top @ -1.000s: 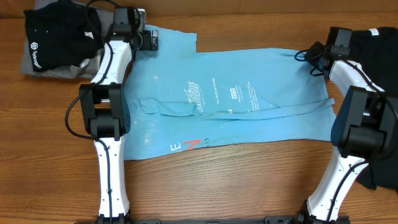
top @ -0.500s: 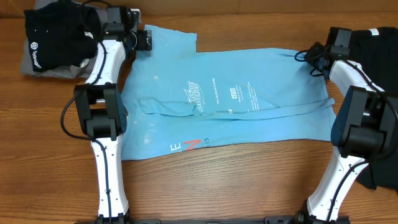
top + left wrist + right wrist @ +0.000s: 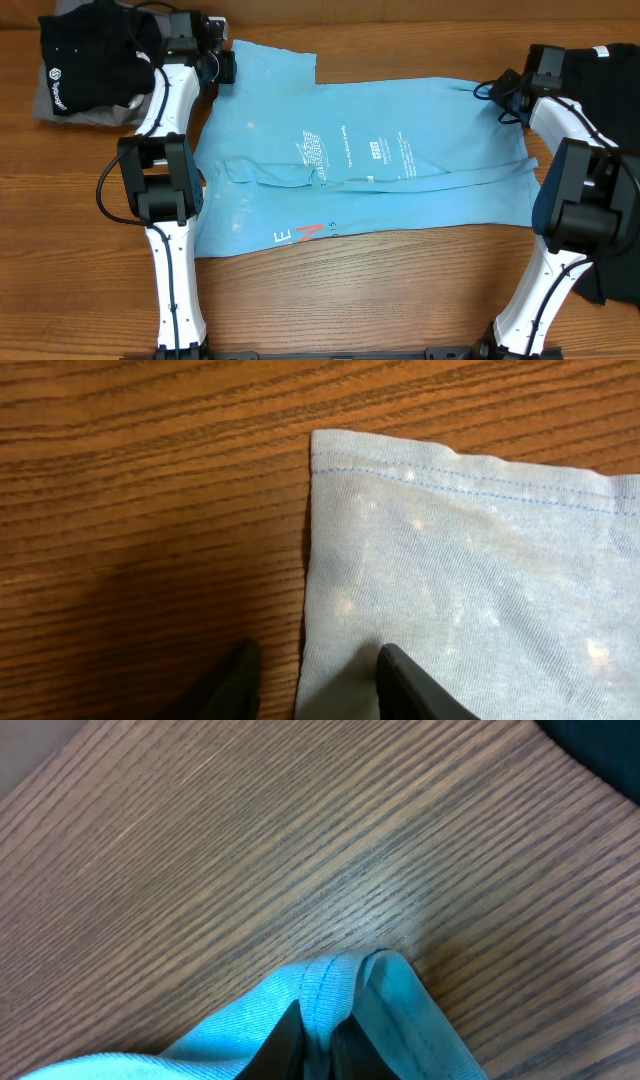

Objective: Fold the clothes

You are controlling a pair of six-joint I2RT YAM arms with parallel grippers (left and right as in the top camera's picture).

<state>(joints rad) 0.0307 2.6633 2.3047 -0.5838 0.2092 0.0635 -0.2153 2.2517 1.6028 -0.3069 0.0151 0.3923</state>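
The light blue T-shirt (image 3: pixel 380 160) lies spread flat on the wooden table (image 3: pixel 380 300), print side up, with a fold ridge across its middle. My left gripper (image 3: pixel 222 66) is at the shirt's far left corner. In the left wrist view, the left gripper (image 3: pixel 315 685) has its jaws partly apart, astride the shirt's side edge (image 3: pixel 305 590). One fingertip (image 3: pixel 240 680) is over bare wood and the other rests on the cloth. My right gripper (image 3: pixel 497 92) is at the far right corner. The right wrist view shows the right gripper (image 3: pixel 318 1040) shut on a bunched blue hem (image 3: pixel 335 975).
A black garment (image 3: pixel 95 55) lies on a grey one (image 3: pixel 50 112) at the far left, right behind the left arm. More black clothes (image 3: pixel 610 70) sit at the far right, and some (image 3: pixel 600 285) near the right arm's base.
The left gripper has slid a little to the left onto the shirt's corner edge, and its jaws have narrowed from wide open. The right arm and the shirt stay as they were.
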